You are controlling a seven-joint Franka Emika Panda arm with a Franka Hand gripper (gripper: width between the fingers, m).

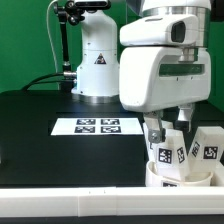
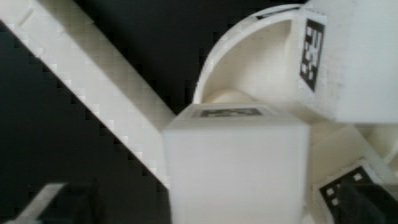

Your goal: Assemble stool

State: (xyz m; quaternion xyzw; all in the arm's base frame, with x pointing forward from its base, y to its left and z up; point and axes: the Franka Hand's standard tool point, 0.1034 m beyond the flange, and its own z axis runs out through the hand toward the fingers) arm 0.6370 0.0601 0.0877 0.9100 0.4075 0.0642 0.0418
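My gripper (image 1: pixel 167 135) hangs low at the exterior view's right, over the white round seat disc (image 1: pixel 170 176) at the table's front edge. It is open around a white block leg (image 1: pixel 166 152) with a black-and-white tag, upright with its lower end at the seat. A second tagged leg (image 1: pixel 207 146) stands just to the right. In the wrist view the first leg (image 2: pixel 231 160) fills the middle and runs down between the jaws of my gripper (image 2: pixel 222 208). The seat's curved rim (image 2: pixel 258 55) with a tag rises behind it. The fingers are mostly hidden.
The marker board (image 1: pixel 98 126) lies flat on the black table, left of my gripper. The robot's white base (image 1: pixel 97 60) stands behind it. A white rail (image 1: pixel 70 200) runs along the front table edge and shows as a slanted white bar in the wrist view (image 2: pixel 89 80).
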